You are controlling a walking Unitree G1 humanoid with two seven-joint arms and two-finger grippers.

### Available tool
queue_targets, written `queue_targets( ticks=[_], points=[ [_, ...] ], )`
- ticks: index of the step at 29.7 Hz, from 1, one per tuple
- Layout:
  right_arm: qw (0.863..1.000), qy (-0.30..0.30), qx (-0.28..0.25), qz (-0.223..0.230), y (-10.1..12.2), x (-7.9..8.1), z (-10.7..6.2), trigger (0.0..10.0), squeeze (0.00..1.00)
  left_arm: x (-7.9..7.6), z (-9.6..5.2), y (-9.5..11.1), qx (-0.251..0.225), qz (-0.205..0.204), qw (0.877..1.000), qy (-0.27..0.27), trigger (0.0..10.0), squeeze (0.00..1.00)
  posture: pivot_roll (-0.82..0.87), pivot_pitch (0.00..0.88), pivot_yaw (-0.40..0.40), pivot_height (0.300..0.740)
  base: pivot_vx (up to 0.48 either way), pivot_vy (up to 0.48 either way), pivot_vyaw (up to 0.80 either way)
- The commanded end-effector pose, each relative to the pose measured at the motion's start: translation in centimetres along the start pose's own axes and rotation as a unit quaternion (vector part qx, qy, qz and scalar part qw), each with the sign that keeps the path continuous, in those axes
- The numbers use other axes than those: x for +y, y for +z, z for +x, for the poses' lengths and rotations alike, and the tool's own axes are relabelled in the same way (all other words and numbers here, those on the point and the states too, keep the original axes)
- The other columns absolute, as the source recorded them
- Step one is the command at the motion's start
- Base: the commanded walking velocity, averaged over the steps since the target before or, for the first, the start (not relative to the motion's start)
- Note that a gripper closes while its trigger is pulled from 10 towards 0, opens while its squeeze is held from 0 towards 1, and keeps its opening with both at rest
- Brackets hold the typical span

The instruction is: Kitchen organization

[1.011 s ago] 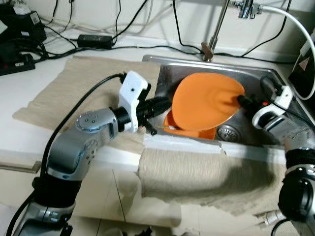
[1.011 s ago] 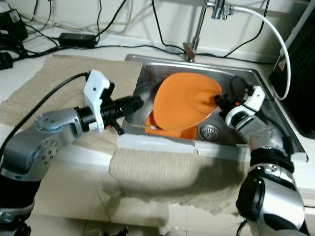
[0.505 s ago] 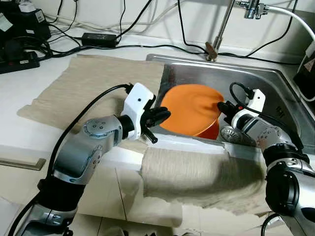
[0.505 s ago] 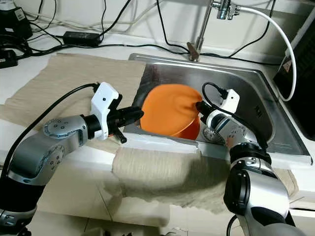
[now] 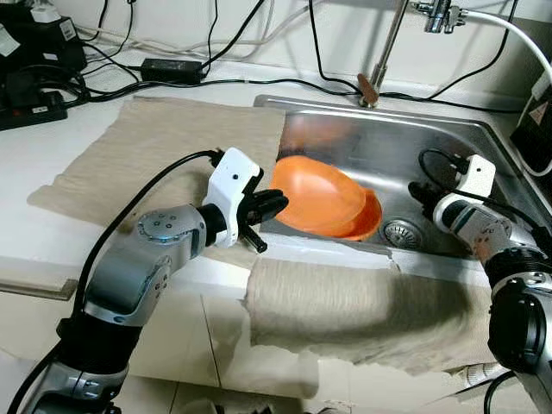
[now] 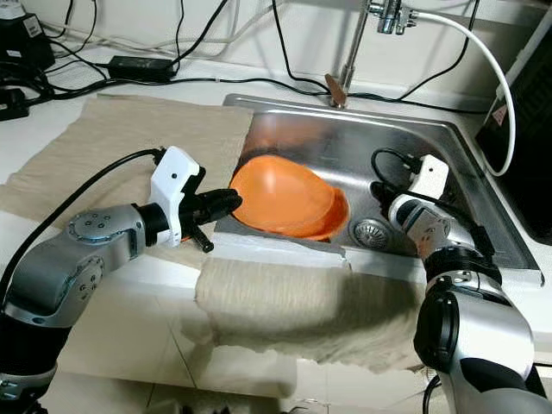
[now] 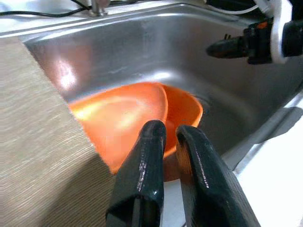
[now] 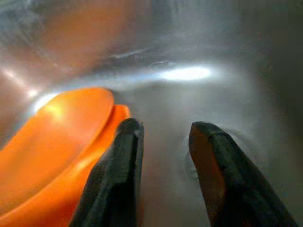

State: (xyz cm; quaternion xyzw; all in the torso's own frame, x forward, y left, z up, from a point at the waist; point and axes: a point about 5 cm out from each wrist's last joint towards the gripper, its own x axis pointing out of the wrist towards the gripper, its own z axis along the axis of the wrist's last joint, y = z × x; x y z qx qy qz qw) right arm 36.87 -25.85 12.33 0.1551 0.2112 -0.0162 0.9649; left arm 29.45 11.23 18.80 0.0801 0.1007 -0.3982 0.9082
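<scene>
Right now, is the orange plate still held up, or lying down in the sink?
Lying down: the orange plate rests tilted on the orange bowl in the sink; the right claw is open, clear.

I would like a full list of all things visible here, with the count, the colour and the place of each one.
Orange plate: one, orange, tilted in the sink, resting on the bowl.
Orange bowl: one, orange, under the plate, near the drain.
Sink: one, steel, set into the counter.
Drain: one, metal, in the sink floor.
Faucet: one, metal, behind the sink.
Cloths: two, beige, one on the counter left of the sink, one hanging over the front edge.
Cables: several, black, along the back of the counter.
Hose: one, white, from the faucet.
Left gripper: black fingers, at the plate's left rim.
Right gripper: open, over the sink near the drain.
</scene>
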Motion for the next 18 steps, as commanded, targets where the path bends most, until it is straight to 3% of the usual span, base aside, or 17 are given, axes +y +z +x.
queue_targets(
  ticks=[1,4,5,6,8,9,10,11,13,15,18],
  points=[
    [0.995,0.029,-0.070,-0.061,2.8,0.2,-0.5,10.0,0.00,0.7,-0.9,0.9,-0.029,0.016,0.999,0.036,10.0,0.00,-0.05,0.000,-0.061,0.740,0.000,0.000,0.00],
    [0.981,0.102,-0.152,-0.065,5.0,1.8,-1.2,10.0,0.00,1.2,-1.6,2.1,-0.078,0.045,0.993,0.075,10.0,0.00,-0.05,0.000,-0.059,0.740,0.000,0.000,0.00],
    [0.957,0.158,-0.224,-0.095,6.3,3.7,-2.4,10.0,0.00,1.5,-2.5,2.8,-0.106,0.046,0.986,0.116,10.0,0.00,-0.05,0.000,-0.054,0.740,0.000,0.000,0.00],
    [0.957,0.158,-0.224,-0.095,6.3,3.7,-2.4,10.0,0.00,1.5,-2.5,2.8,-0.106,0.046,0.986,0.116,10.0,0.00,-0.05,0.000,-0.054,0.740,0.000,0.000,0.00],
    [0.928,0.211,-0.260,-0.164,6.1,6.3,-4.0,10.0,0.00,2.0,-3.8,3.2,-0.132,0.033,0.975,0.173,10.0,0.00,-0.05,0.000,-0.046,0.740,0.000,0.000,0.80],
    [0.919,0.231,-0.266,-0.176,5.7,7.3,-4.6,10.0,0.00,2.1,-4.2,3.4,-0.139,0.031,0.971,0.191,10.0,0.00,-0.05,0.000,-0.043,0.740,0.000,0.000,0.80],
    [0.897,0.288,-0.288,-0.172,4.6,10.3,-6.5,10.0,0.00,1.9,-5.1,3.5,-0.142,0.043,0.962,0.227,10.0,0.00,-0.05,0.000,-0.044,0.740,0.000,0.000,0.80],
    [0.897,0.288,-0.288,-0.172,4.6,10.3,-6.5,10.0,0.00,1.9,-5.1,3.5,-0.142,0.043,0.962,0.227,10.0,0.00,-0.05,0.000,-0.044,0.740,0.000,0.000,0.80],
    [0.875,0.331,-0.316,-0.157,3.2,13.3,-8.6,10.0,0.00,1.3,-5.6,3.4,-0.132,0.068,0.953,0.265,10.0,0.00,-0.05,0.000,-0.046,0.740,0.000,0.000,0.80],
    [0.872,0.335,-0.332,-0.133,2.7,14.2,-9.3,10.0,0.00,1.1,-5.8,3.3,-0.135,0.083,0.945,0.286,10.0,0.00,-0.04,0.000,-0.052,0.740,0.000,0.000,0.80],
    [0.877,0.328,-0.341,-0.077,2.0,14.7,-9.8,10.0,0.00,1.2,-6.0,2.8,-0.156,0.046,0.936,0.312,10.0,0.00,-0.04,0.000,-0.053,0.740,0.000,0.000,0.80]
  ],
)
